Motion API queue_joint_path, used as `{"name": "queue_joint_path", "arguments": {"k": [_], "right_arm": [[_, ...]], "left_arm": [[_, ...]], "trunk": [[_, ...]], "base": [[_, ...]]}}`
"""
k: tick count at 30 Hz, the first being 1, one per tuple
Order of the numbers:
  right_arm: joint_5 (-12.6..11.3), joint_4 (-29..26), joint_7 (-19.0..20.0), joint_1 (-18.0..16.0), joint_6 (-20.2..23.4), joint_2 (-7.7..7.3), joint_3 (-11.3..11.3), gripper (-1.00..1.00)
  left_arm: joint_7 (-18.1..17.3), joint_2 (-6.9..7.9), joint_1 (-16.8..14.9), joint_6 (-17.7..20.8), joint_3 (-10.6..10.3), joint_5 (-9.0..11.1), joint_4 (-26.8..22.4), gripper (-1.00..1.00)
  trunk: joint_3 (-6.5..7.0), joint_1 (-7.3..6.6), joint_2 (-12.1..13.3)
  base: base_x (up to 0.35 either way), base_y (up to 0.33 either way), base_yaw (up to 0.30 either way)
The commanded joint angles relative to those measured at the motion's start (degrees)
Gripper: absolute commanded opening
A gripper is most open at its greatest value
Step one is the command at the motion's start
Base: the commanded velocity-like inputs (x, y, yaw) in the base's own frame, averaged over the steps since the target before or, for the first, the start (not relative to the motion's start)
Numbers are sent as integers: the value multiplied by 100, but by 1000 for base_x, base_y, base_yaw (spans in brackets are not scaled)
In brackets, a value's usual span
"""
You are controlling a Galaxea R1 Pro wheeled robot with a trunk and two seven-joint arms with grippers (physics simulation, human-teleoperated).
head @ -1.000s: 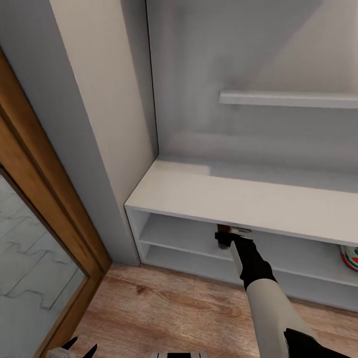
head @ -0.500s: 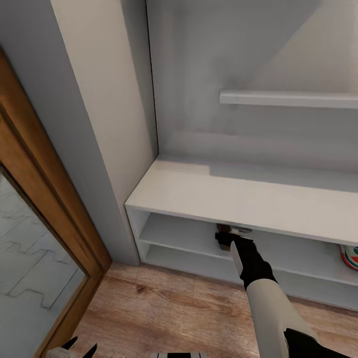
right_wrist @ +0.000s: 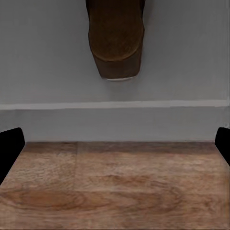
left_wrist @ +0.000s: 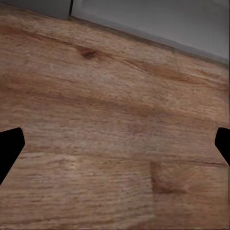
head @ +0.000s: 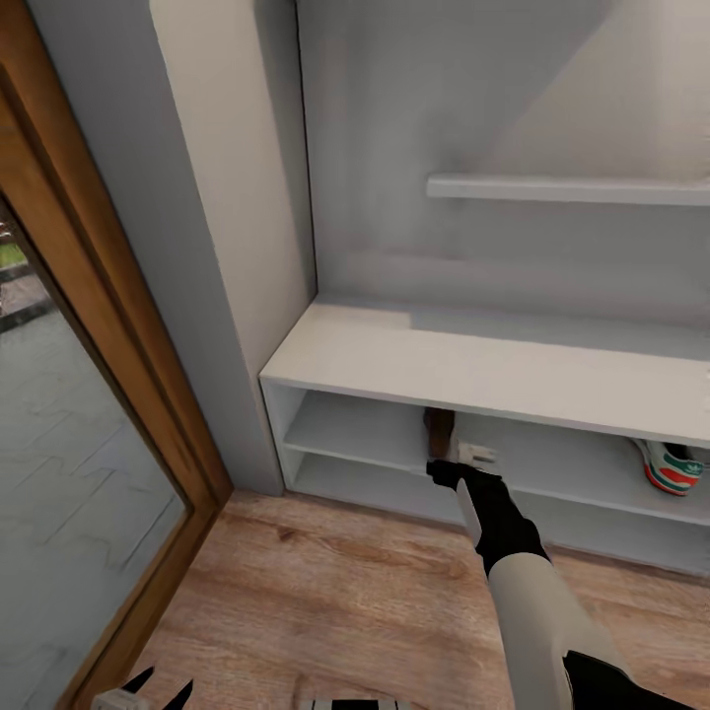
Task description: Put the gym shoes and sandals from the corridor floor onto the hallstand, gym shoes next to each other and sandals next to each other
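Right arm reaches forward, its end effector [head: 461,463] spread open and empty; left end effector [head: 156,682] hangs low, also open.

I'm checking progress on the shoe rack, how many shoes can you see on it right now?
2. One sandal sits on the upper open shelf of the hallstand, just beyond the right gripper. One gym shoe sits farther right on that shelf. Others may be hidden.

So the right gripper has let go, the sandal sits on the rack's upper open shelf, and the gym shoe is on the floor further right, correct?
Not quite. The gym shoe is not on the floor: the head view shows it on the same upper open shelf of the hallstand, further right. The rest holds: the right gripper is open and clear of the sandal, which sits on that shelf.
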Motion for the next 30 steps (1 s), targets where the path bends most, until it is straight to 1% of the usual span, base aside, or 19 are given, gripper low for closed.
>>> {"name": "queue_joint_path", "arguments": {"k": [1, 30], "right_arm": [[59, -9, 16, -4, 31, 7, -23, 100], [59, -13, 32, -4, 22, 7, -14, 100]], "left_arm": [[-33, -2, -5, -15, 24, -9, 4, 100], [-33, 7, -5, -6, 27, 0, 6, 100]], "trunk": [[-4, -5, -2], [-4, -5, -2]], "base": [[-332, 0, 0], [-334, 0, 0]]}}
